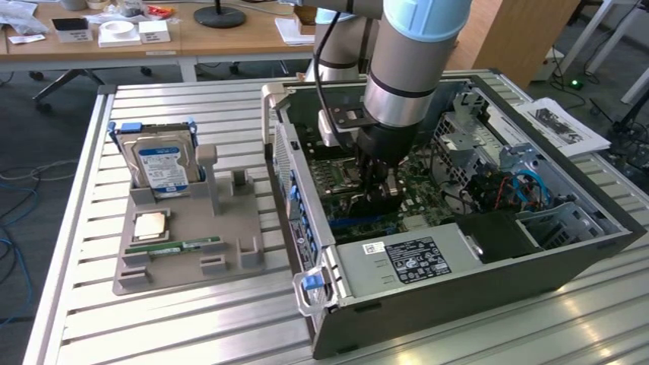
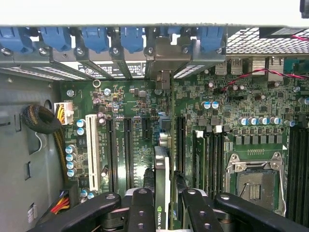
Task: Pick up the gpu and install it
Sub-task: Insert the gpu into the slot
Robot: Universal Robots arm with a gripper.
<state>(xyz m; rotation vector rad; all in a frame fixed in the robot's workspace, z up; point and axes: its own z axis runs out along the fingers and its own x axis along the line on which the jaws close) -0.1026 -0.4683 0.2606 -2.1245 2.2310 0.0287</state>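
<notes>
The arm reached straight down into the open computer case, wrist vertical. Its claw was clamped on the one gpu (a thin card, seen edge-on), which stood upright between the two fingers over the motherboard. Outside on the table, a holder carried one hard drive and one memory stick.

The arm's pincer is lowered into the open computer case on the slatted table, just above the motherboard. At the exterior view's left, a hard drive is stood upright in a grey tray.
</notes>
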